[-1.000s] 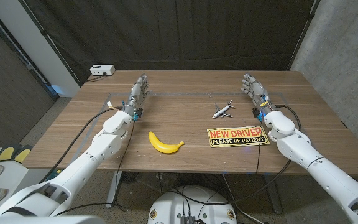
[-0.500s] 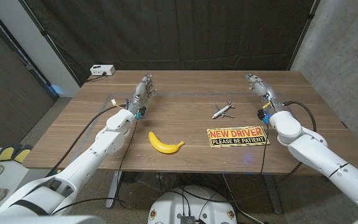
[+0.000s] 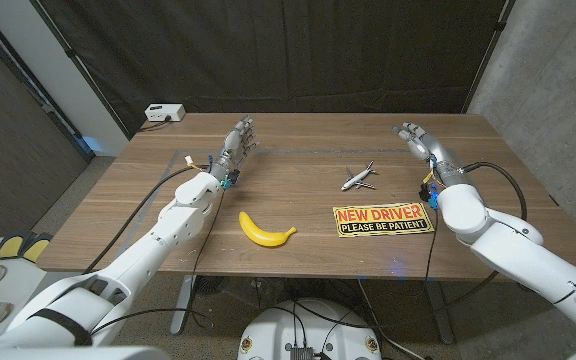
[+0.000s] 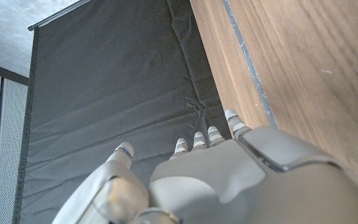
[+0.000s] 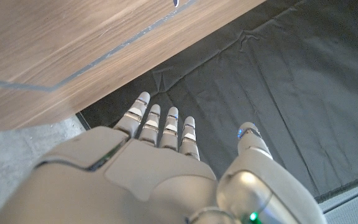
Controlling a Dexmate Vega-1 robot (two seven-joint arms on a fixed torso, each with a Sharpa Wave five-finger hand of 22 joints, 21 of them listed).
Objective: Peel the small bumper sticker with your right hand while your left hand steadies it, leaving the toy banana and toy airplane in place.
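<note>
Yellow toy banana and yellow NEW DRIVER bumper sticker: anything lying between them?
Nothing. Head view shows only bare wooden table between the yellow toy banana and the yellow bumper sticker; the small white toy airplane sits farther back.

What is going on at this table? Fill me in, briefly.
Nothing is being handled yet. The left hand and the right hand are both up over the far part of the wooden table, fingers apart and holding nothing. The bumper sticker lies flat near the front edge, unpeeled, with the toy airplane just beyond it and the toy banana to its left.
</note>
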